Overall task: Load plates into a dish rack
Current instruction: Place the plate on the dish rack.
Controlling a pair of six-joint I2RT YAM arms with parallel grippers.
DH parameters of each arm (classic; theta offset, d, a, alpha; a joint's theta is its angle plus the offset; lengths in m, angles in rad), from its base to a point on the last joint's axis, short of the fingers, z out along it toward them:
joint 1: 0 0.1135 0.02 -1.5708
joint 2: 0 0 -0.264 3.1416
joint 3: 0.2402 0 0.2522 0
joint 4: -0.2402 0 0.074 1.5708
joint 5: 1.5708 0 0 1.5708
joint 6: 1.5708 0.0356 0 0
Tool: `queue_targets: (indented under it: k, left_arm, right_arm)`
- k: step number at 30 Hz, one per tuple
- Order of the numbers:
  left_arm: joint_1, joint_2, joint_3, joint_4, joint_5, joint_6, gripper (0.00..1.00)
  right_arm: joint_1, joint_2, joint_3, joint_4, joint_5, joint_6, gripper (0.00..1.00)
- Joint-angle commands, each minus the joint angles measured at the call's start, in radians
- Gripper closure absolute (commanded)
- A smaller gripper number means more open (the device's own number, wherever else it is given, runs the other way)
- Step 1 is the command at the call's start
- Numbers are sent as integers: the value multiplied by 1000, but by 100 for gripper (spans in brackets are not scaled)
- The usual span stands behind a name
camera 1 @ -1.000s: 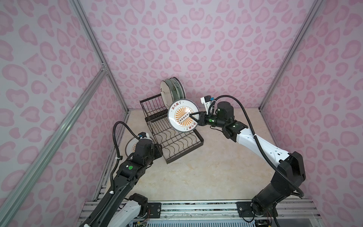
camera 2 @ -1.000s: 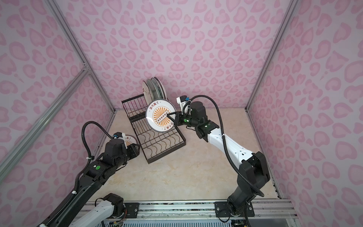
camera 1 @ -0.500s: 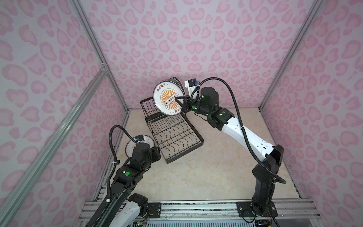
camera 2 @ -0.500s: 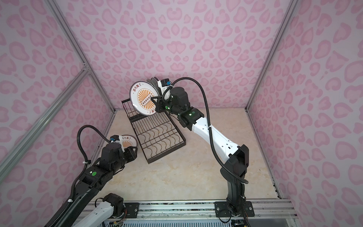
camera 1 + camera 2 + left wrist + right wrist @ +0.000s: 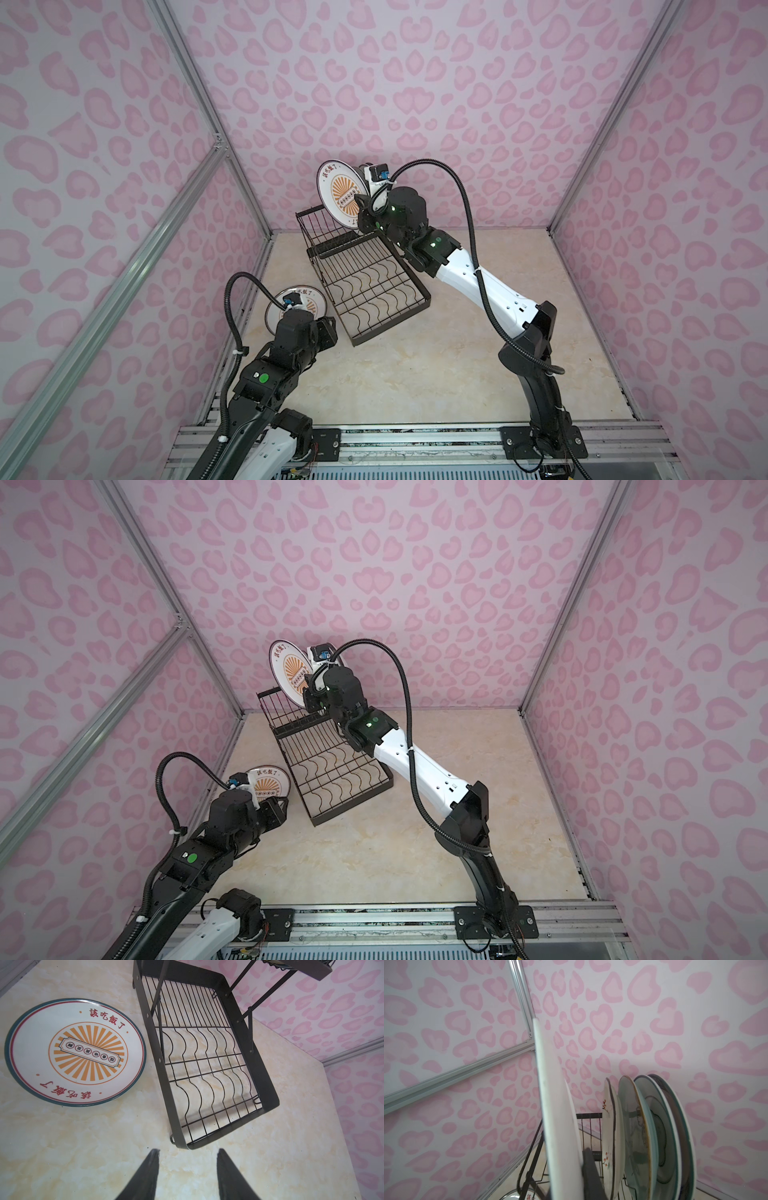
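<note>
Nearest on the left, the left gripper (image 5: 187,1150) hangs released, jaws apart over bare table (image 5: 83,1147), just short of the dish rack's (image 5: 162,1068) near corner. Left of the rack, the flat sunburst plate (image 5: 75,1052) lies face up close to the left wall, so I judge its right rim the easier side to reach. Farther on, the lower tray (image 5: 391,320) holds nothing. At the far end, the right gripper (image 5: 362,210) is clenched on the held sunburst plate (image 5: 338,193), which stands on edge above the raised tier (image 5: 311,228), just left of the standing plates (image 5: 643,1136) and apart from them. Done well, the plate goes down parallel to those neighbours, straight into a free slot, and is let go only once seated. Room is tight toward the far wall and open on the near side.
</note>
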Motion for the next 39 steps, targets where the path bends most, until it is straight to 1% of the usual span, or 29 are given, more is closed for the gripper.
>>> queue_targets:
  k: [1,7,15,27,39]
  left_arm:
    - [1,5,2,-23,24,-1,52]
    - [1,-3,-4,-10,70,-12,52]
    - [1,-1,1,-12,76,-15,52]
    - [1,2,-14,0,86,-21,53]
    - [1,-12,-16,-5,84,-20,53]
  right_arm:
    - [16,64,78,30,132,-64,100]
    - [33,197,202,55,226,-91,100]
    - [51,275,218,158,311,-158,100]
    - [50,351,256,214,357,-209,100]
    - [45,385,263,240,396,-239,100]
